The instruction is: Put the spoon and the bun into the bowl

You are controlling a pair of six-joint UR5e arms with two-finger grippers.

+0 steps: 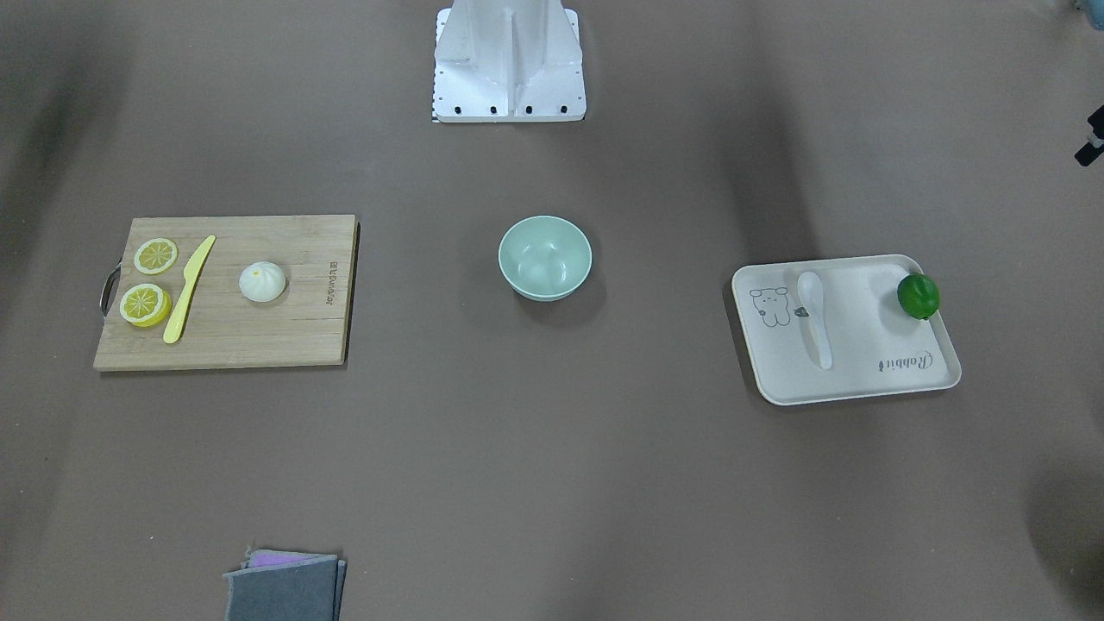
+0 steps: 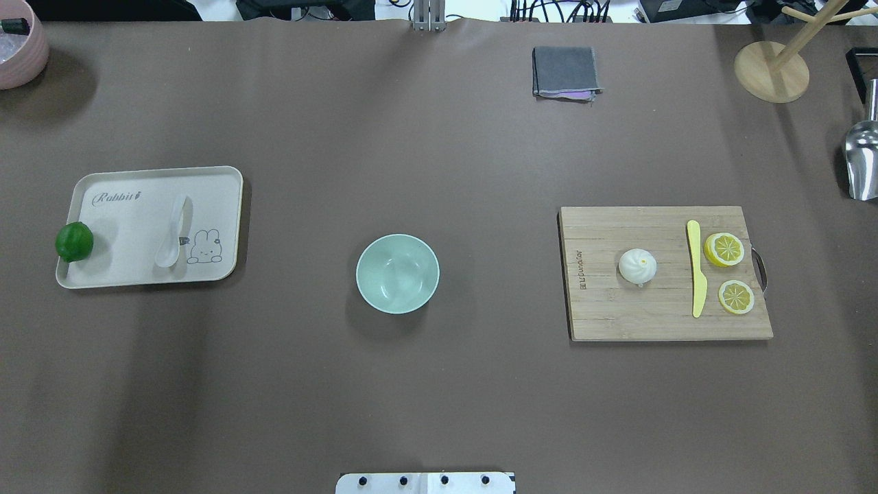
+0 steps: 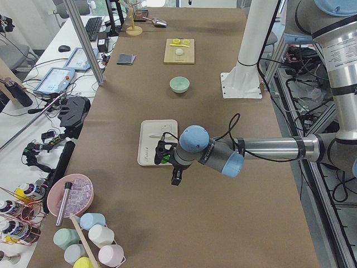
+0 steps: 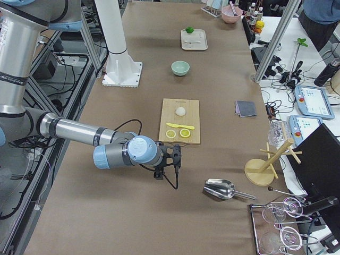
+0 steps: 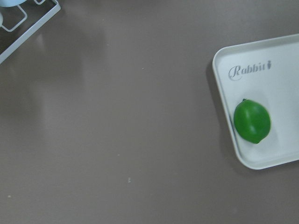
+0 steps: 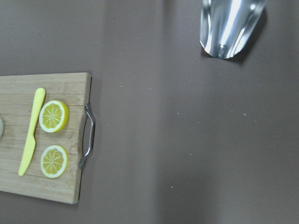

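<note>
The white spoon (image 1: 815, 315) lies on the cream tray (image 1: 862, 379); it also shows in the overhead view (image 2: 175, 230). The white bun (image 1: 262, 281) (image 2: 637, 265) sits on the wooden cutting board (image 1: 259, 336). The mint-green bowl (image 1: 545, 257) (image 2: 397, 273) stands empty at the table's middle. My left gripper (image 3: 170, 164) hovers above the table beyond the tray's lime end. My right gripper (image 4: 169, 159) hovers beyond the board's handle end. Both show only in the side views, and both are open.
A green lime (image 5: 252, 122) sits at the tray's edge. A yellow knife (image 6: 31, 137) and two lemon slices (image 6: 53, 116) lie on the board. A metal scoop (image 6: 229, 25), a wooden rack (image 2: 772, 68), a folded grey cloth (image 2: 564, 71) and a pink bowl (image 2: 17, 48) stand near the table's edges.
</note>
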